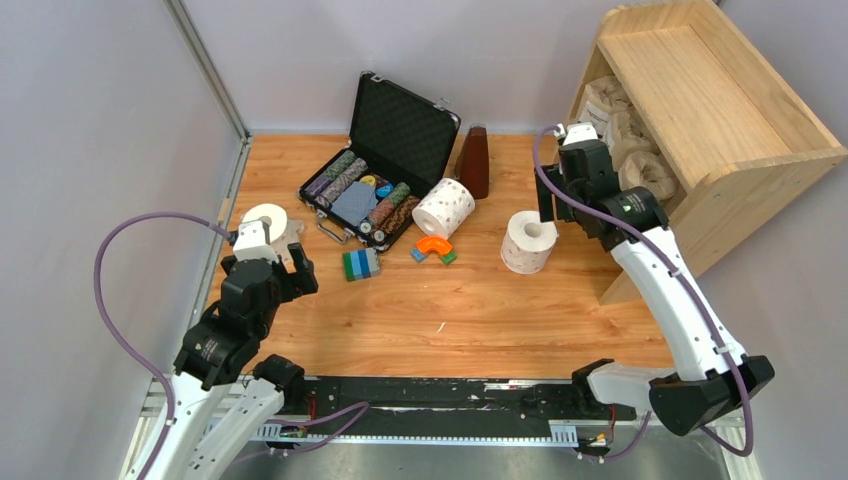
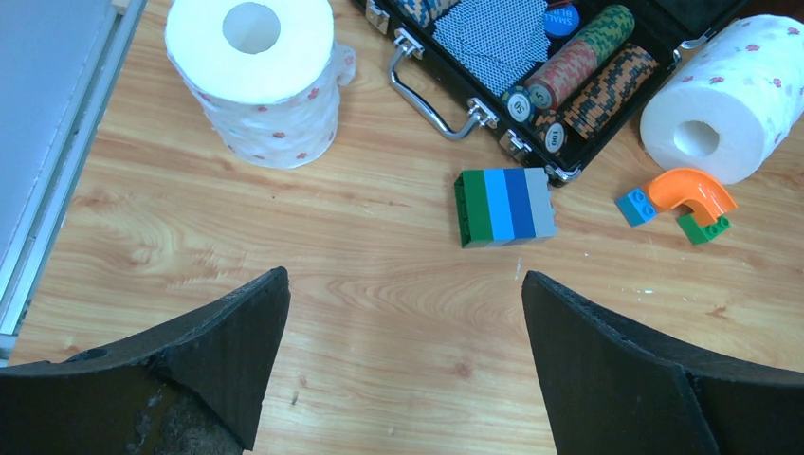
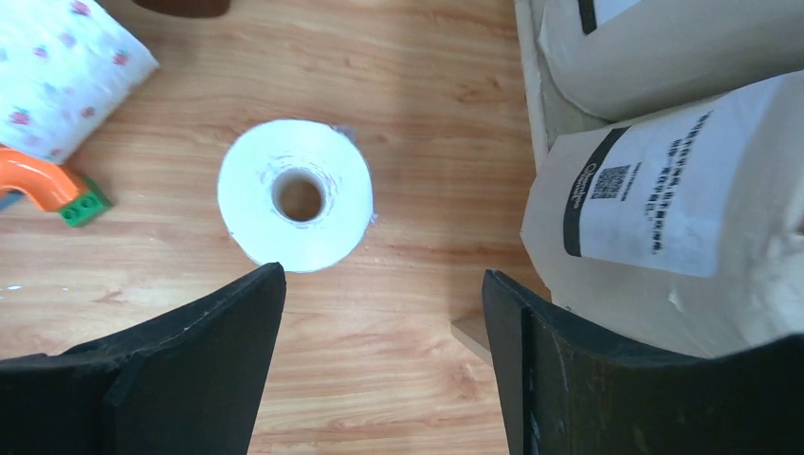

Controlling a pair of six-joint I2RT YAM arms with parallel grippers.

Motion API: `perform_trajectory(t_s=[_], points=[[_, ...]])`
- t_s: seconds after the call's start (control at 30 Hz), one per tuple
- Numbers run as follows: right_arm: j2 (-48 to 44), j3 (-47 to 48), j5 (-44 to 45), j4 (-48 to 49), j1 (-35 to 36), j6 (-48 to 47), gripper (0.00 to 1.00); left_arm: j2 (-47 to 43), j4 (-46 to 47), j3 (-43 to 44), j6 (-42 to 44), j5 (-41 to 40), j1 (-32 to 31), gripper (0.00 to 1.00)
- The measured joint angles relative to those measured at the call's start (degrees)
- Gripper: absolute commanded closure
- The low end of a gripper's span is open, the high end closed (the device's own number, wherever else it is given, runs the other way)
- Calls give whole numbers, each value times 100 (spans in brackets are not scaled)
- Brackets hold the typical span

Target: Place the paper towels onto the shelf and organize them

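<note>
Three tan wrapped paper towels (image 1: 630, 135) lie on the inner level of the light wood shelf (image 1: 700, 90) at the right; two show in the right wrist view (image 3: 664, 209). Three white dotted rolls are on the table: one upright at far left (image 1: 265, 222), one lying by the case (image 1: 444, 208), one upright near the shelf (image 1: 529, 242). My left gripper (image 1: 292, 265) is open and empty, just in front of the left roll (image 2: 256, 81). My right gripper (image 1: 556, 205) is open and empty, between the upright roll (image 3: 296, 194) and the shelf's side panel (image 3: 528, 104).
An open black case of poker chips (image 1: 385, 160) sits at the back centre, with a dark brown metronome (image 1: 474, 160) to its right. A striped block stack (image 1: 361, 264) and an orange curved piece (image 1: 433, 247) lie mid-table. A metal rail (image 1: 235, 180) borders the left edge.
</note>
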Motion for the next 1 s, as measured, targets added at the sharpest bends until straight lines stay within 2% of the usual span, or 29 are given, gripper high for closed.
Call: perform_trajectory(t_s=[0.23,0.6,0.73,0.83,1.0], points=[[166,-407,426,37,-396,181,21,0,0,0,2,0,0,0],[221,-446,964,107,-879,387,17,0,0,0,2,0,0,0],[264,-446,1051,109,-938,413,19,0,0,0,2,0,2,0],[273,-444,964,109,-964,411,20,0,0,0,2,0,0,0],[214,-382,142,144,-922,352,20,0,0,0,2,0,0,0]])
